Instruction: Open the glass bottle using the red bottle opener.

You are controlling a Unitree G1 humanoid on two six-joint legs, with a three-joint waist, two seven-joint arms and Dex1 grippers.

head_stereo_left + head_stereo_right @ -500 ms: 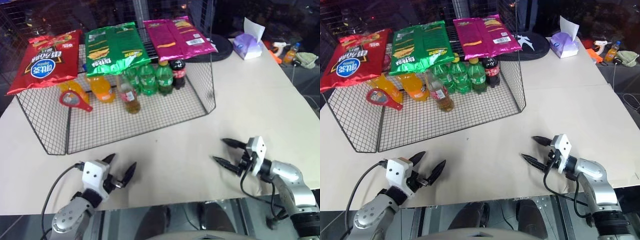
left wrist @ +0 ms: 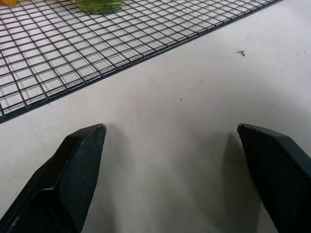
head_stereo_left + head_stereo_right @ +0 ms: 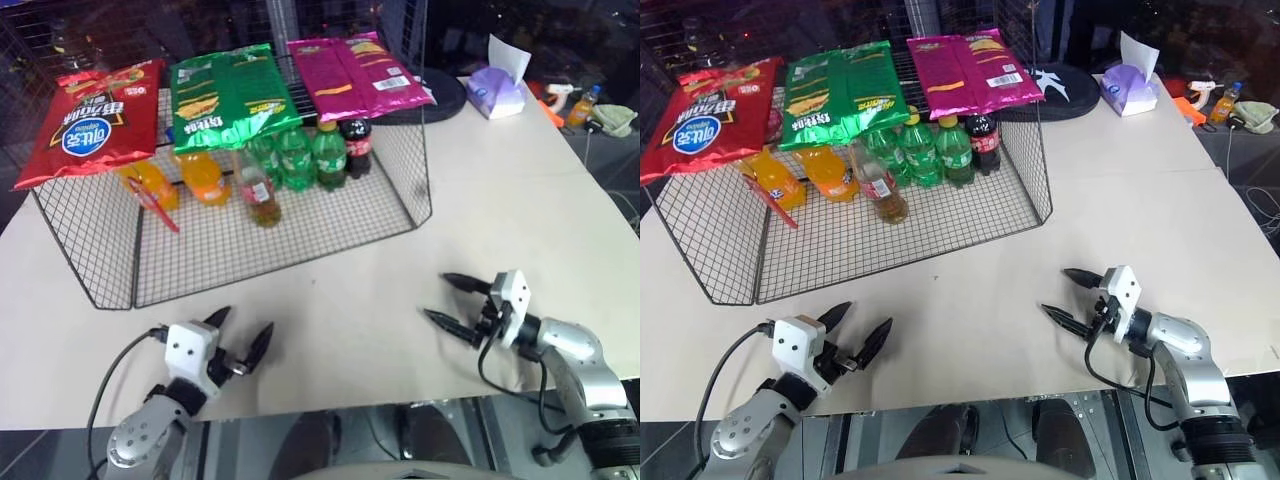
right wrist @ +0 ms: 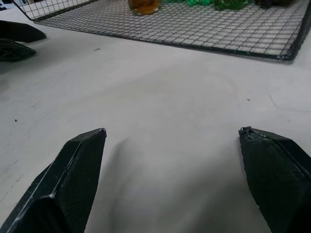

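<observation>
Red bottle opener (image 3: pixel 155 205) edge-on, shape unclear

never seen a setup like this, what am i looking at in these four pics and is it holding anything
It is a humanoid robot with two arms, each ending in a two-fingered black tool. Two pictures come from cameras on its head, looking down over a pale table. The other two come from cameras on its wrists, looking out between each tool's fingers.

The left tool and the right tool are both open near the table's front edge, holding nothing.

Farther back stands a wire rack with three snack bags on top. Under them are drinks, including the glass bottle, green bottles and orange bottles. The red bottle opener is at the rack's left. A tissue box sits far right.
</observation>
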